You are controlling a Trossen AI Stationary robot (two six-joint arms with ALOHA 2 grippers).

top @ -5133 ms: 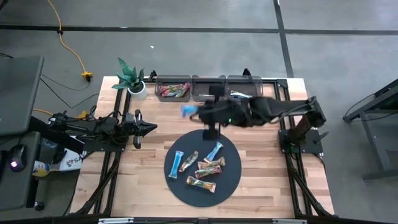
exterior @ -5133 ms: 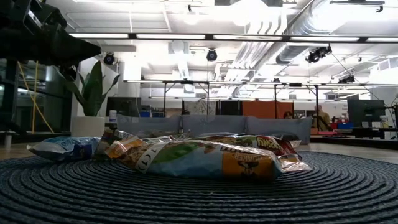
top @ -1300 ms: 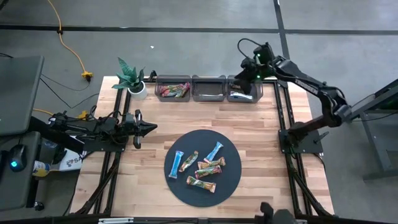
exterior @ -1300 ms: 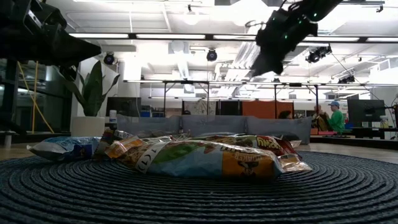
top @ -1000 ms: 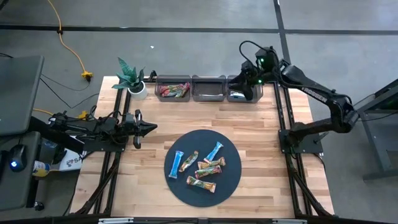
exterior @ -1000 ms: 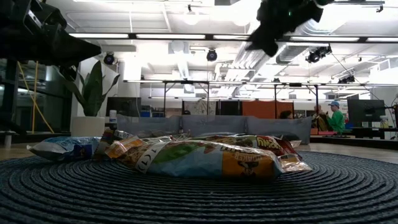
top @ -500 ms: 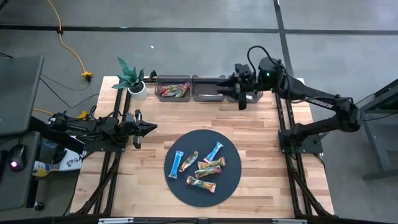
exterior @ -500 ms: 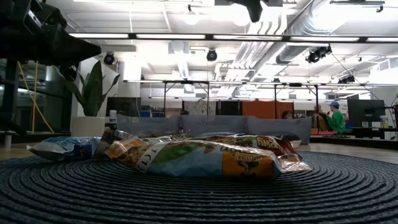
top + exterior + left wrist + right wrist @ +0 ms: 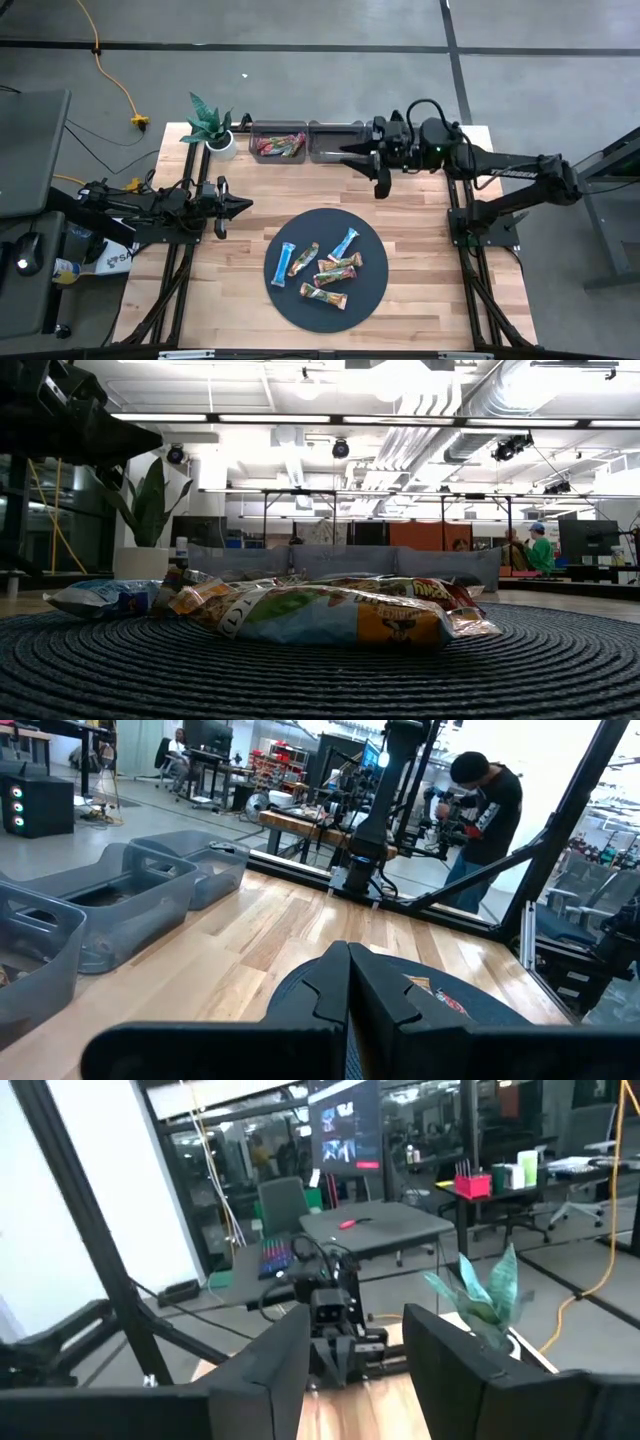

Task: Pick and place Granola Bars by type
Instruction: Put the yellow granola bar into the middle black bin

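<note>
1. The right gripper [image 9: 352, 153] is seen from above beside the bins [image 9: 335, 141], fingers parted and empty.
2. Six Granola Bars [image 9: 325, 266] lie on the disc [image 9: 372, 283] below it.
3. The left gripper [image 9: 348, 982] is shown closed.

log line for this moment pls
right gripper: open, empty, over bins | left gripper: shut, parked | bars: six on disc

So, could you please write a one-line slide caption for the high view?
Right end effector open and empty near the bins; six granola bars remain on the dark mat; left arm waits aside.
</note>
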